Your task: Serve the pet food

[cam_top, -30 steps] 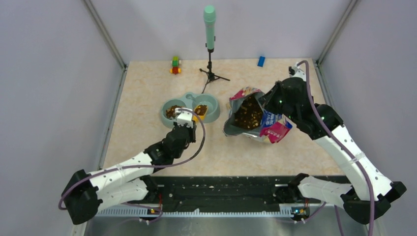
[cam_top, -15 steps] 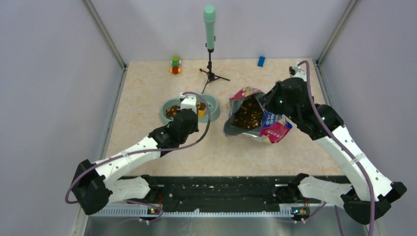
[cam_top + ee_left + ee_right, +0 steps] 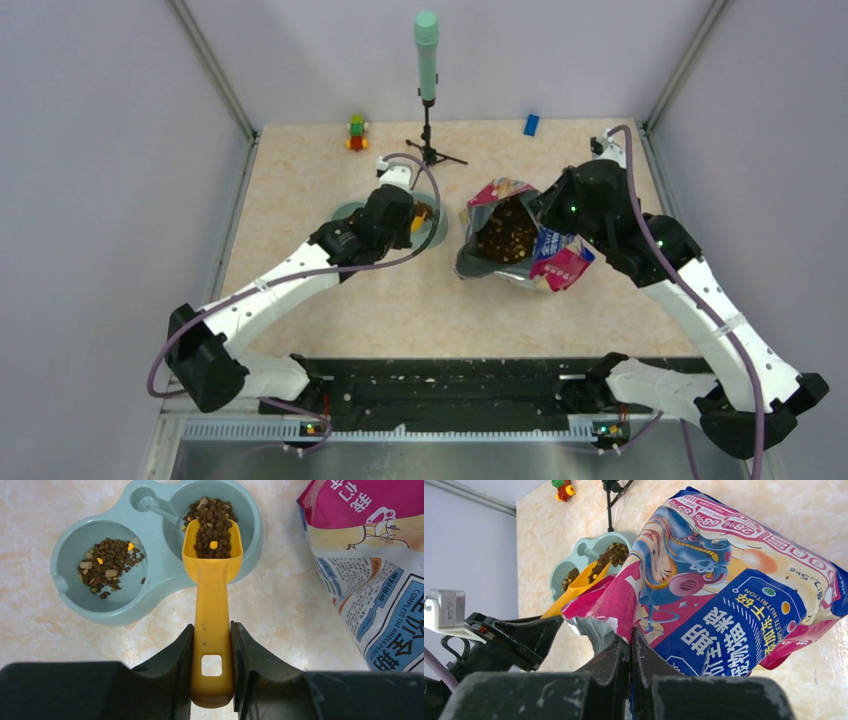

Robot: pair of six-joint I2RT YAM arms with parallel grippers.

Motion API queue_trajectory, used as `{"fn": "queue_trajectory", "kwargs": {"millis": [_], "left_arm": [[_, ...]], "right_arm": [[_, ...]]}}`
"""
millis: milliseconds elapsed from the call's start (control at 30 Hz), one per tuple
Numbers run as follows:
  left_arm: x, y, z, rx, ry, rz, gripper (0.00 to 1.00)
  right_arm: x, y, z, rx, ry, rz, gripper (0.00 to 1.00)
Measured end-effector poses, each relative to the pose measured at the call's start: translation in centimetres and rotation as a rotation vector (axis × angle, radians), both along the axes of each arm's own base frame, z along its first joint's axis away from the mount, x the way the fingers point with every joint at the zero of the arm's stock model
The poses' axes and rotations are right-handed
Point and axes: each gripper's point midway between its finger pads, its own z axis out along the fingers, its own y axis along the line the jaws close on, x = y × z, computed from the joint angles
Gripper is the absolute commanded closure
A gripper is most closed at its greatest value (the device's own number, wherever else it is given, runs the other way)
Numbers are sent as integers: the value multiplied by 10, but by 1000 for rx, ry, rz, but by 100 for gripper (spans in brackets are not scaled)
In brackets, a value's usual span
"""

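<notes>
farther across the beige table (image 3: 300, 180) between grey walls (image 3: 100, 150), left end effector (image 3: 212, 628) pinches the scoop (image 3: 211, 597), right end effector (image 3: 630, 641) the bag (image 3: 724, 595).

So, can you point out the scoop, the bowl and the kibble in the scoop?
scoop (image 3: 211, 615), left wrist view, middle of the yellow handle.
bowl (image 3: 120, 614), left wrist view, near outer wall.
kibble (image 3: 212, 532), left wrist view, brown pile in the scoop's cup.
</notes>
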Motion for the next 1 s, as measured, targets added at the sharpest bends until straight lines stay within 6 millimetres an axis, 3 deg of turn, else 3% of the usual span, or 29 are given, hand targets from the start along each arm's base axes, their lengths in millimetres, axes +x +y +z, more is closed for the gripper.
{"fn": "queue_trajectory", "kwargs": {"millis": [567,833,1000], "left_arm": [[-8,2,6,90,133,-2,100],[-6,1,27,84,133,9,100],[-7,1,12,100,165,17,100]], "right_arm": [[0,0,0,0,0,-1,100],[-2,-2,0,-2,1,-2,100],[-4,-4,0,-4,1,-4,100]]}}
